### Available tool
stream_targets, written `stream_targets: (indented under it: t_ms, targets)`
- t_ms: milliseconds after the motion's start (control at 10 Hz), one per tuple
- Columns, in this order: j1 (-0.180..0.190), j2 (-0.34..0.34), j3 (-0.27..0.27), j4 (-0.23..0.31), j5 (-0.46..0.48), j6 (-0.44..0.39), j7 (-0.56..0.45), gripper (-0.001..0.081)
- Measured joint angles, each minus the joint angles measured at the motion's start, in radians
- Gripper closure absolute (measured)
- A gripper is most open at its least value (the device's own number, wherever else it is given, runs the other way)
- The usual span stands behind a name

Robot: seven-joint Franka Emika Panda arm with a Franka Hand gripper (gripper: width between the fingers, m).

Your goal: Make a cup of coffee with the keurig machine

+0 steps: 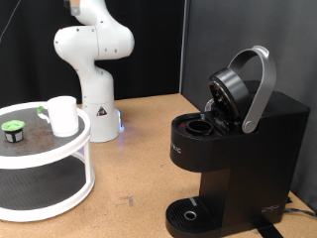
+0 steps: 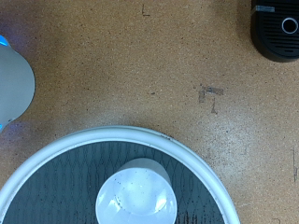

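Cup (image 2: 137, 193) upright on white tray (image 2: 56, 154), at 6 o'clock in wrist view, straight below hand; hand unseen, fingers' state can't tell; keurig machine (image 1: 233, 149) lid up

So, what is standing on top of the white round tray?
On the white round tray stand the cup and a small dark pod with a green top. The lower shelf is mostly visible. The claw is not in view.
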Motion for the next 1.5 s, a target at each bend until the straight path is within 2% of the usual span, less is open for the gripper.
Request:
stream_targets:
  t_ms: [200, 600, 800, 1100, 1400, 1500]
  targets:
    - [-0.016, -0.006, -0.068, 0.0, -0.014, 0.001, -0.049, -0.0001]
    - [-0.059, -0.004, -0.178, 0.009, -0.121, 0.0, -0.142, -0.0001]
    - [-0.067, 0.0, -0.229, 0.019, -0.142, -0.001, -0.165, -0.0001]
    - [-0.065, 0.001, -0.243, 0.012, -0.131, 0.023, -0.185, -0.0001]
    - [0.005, -0.005, -0.31, -0.025, -0.15, 0.027, -0.503, -0.0001]
    - [0.023, 0.006, -0.327, -0.039, -0.172, 0.022, -0.573, -0.0001]
